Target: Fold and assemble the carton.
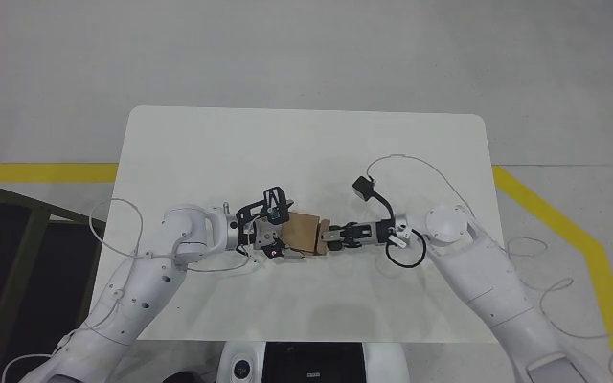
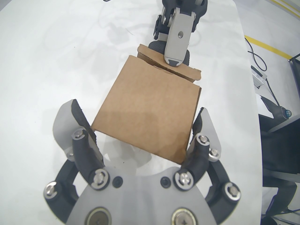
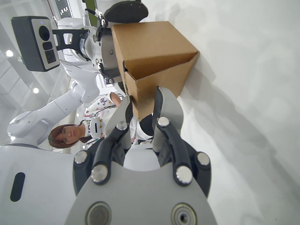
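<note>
Jaws of the left gripper (image 2: 139,108) stand wide, and they are not closed onto the carton (image 3: 150,40), one pad to each side of its near end, so that arm only steadies the body. The right gripper (image 3: 143,98) has its jaws drawn narrow and pinches the end flap (image 2: 189,73) between them at the opposite end.

The carton lies between the two grippers, toward the robot's side of the bench (image 1: 192,144) and about midway across it. Its body is already squared into a tube. I cannot tell whether any of its underside rests on the bench. The end facing the right gripper is open, with the brown inside showing.

By my reading the step in hand is closing that open end — the flap is gripped but not yet folded in. The next move would call for the right arm to swing the flap across the opening along its crease while the left keeps the tube from sliding or collapsing. Too hard a push could skew the walls, since only the left pads brace them.

Open bench lies beyond the carton and to either side, so there is free room to turn it — the near edge is the closer one, and I would keep any shove away from it.
</note>
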You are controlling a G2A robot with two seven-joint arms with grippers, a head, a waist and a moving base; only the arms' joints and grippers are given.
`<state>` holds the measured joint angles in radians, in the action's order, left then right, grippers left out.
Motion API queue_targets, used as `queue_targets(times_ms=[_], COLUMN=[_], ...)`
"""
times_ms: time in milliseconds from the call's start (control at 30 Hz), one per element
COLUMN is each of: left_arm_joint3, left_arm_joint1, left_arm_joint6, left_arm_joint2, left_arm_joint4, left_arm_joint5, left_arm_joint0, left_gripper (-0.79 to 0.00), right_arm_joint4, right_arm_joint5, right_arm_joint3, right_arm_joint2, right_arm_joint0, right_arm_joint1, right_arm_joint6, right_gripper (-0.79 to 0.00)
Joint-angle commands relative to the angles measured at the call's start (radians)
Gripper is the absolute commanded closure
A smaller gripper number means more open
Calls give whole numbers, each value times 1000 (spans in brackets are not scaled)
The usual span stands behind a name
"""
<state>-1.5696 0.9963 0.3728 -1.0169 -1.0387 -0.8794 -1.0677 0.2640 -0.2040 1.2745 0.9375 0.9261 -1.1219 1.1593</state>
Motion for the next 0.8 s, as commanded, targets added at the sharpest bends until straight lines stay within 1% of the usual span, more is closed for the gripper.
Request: queue_targets(times_ms=[0, 667, 767], left_arm_joint3=[0, -1, -1], left_arm_joint1=[0, 1, 1], left_arm_joint6=[-1, -1, -1], left_arm_joint2=[0, 6, 7], left_arm_joint4=[0, 7, 9], left_arm_joint5=[0, 0, -1], left_arm_joint0=[0, 3, 3], left_gripper=[-785, -785, -785], right_arm_joint4=[-1, -22, -20], right_arm_joint5=[1, 23, 23], right_arm_joint3=[3, 12, 13], right_arm_joint2=[2, -40, -51], right_arm_joint0=[2, -37, -45], right_arm_joint1=[1, -15, -20], right_arm_joint6=[0, -2, -5], right_gripper=[-145, -92, -95])
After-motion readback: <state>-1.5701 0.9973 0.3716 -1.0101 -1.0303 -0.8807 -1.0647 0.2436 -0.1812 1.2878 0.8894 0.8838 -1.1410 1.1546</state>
